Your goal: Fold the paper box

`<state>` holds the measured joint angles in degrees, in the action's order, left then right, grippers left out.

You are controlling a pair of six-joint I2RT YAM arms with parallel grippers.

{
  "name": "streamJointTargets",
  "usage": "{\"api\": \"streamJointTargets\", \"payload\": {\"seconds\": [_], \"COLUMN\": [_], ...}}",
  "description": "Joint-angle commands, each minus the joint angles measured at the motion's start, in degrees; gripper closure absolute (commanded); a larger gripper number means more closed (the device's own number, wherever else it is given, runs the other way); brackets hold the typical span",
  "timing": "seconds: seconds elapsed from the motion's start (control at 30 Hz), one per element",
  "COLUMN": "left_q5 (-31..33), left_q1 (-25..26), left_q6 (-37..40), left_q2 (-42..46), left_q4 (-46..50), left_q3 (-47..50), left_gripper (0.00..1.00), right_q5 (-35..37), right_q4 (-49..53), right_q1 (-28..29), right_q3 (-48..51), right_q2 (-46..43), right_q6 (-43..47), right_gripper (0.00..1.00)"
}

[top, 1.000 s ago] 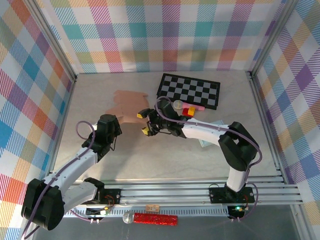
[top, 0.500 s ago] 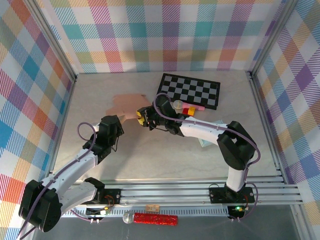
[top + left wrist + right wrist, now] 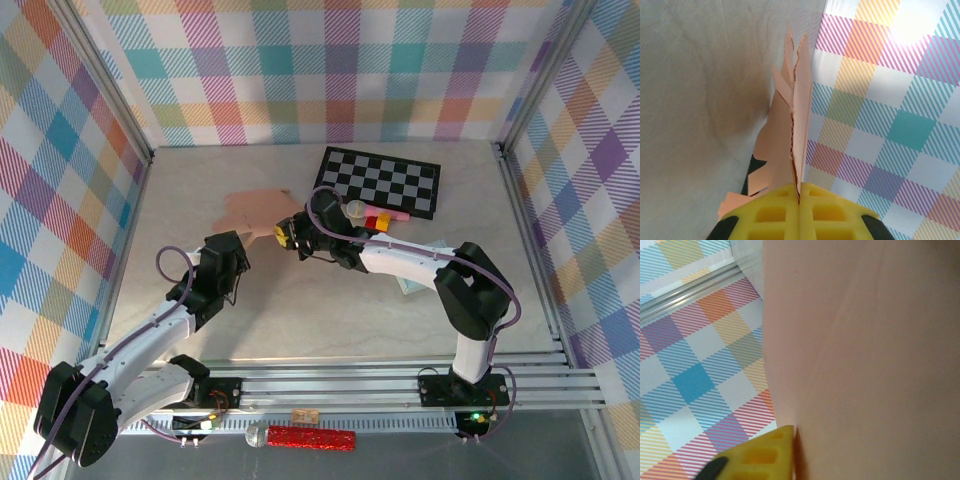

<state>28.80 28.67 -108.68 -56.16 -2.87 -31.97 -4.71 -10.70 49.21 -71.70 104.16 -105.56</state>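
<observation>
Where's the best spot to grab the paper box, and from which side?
Pinch the paper box by its near edge, coming in edge-on from the robot's side, as the left gripper does. It is a thin sheet with flaps, so pinching across its faces probably works, not around the wide panel.

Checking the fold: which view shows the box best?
Top external: the box shows most of its outline, flaps included. Left wrist sees it edge-on, clamped in the left gripper; right wrist sees a close, featureless pink face.
</observation>
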Motion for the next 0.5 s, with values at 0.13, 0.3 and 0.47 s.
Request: {"api": "streamJointTargets", "payload": {"seconds": [0.13,0.3,0.47], "left_q5": [-4.0,-10.7,-13.0], "left_q1": [0.9,0.5,0.5], "left_q6": [5.7,24.7,36.7], "left_q2": [2.6,3.5,4.1], "left_q4": [5.8,28.5,44.3], "left_q3": [-3.3,-17.7,-27.5], "left_gripper": [0.55,0.35,0.24], "right_q5": [0.1,-1.3,-4.6], "right_q4": [5.9,14.6,26.5], "right_q1": [-0.5,-2.4,-4.2], "right_q3": [-3.9,-9.0,-15.9], "right_q2": [-3.5,-5.6,-6.2], "right_q6": [3.5,11.0,15.0], "right_gripper": [1.0,1.0,1.0]}}
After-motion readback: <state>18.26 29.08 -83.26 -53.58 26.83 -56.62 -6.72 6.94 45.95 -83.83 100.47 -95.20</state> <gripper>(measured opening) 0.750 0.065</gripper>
